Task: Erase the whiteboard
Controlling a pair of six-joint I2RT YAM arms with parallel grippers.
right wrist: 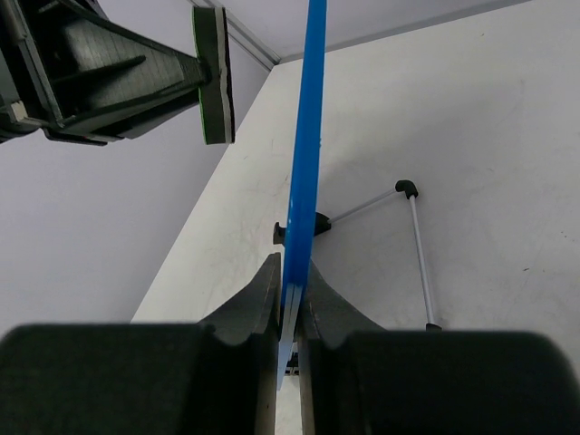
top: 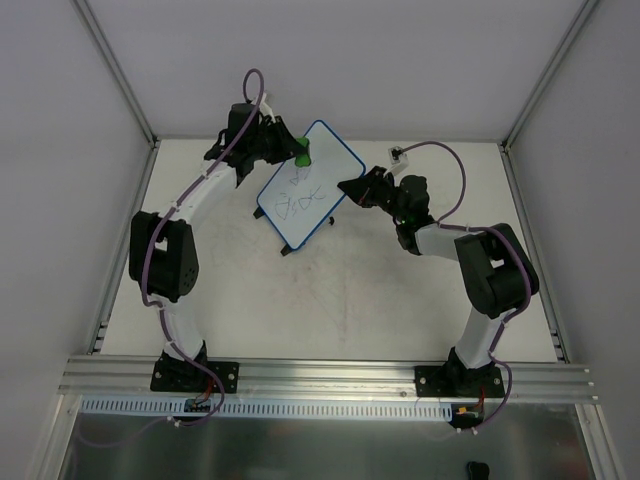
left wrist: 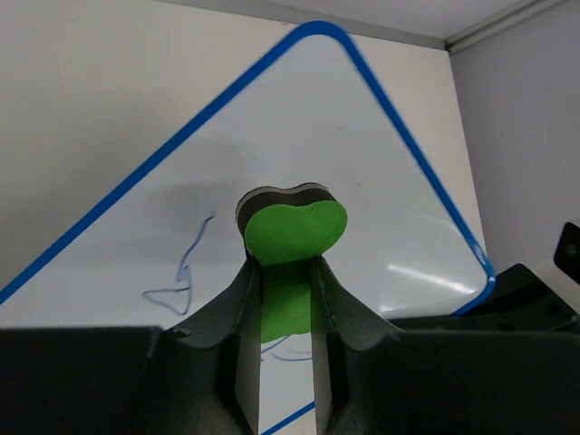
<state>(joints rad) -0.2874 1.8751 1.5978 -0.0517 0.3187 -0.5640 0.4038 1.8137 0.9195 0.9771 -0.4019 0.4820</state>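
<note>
Pale grey walls close in a white table (top: 400,290), and the whiteboard (top: 312,180) stands in the upper middle of the top view. It is propped up on a thin wire stand (right wrist: 414,237) with black feet and turned diagonally. Blue scribbles (top: 299,203) mark its lower half.

The left gripper (left wrist: 285,268) is at the board's upper corner, its fingers closed narrowly on a green eraser (left wrist: 296,230) with a dark felt backing. In the right wrist view a gap shows between the eraser's felt face and the board, so the two are near but apart.

The right gripper (right wrist: 290,281) reaches in from the right of the frame and pinches the board's blue rim edge-on between nearly closed fingers.
</note>
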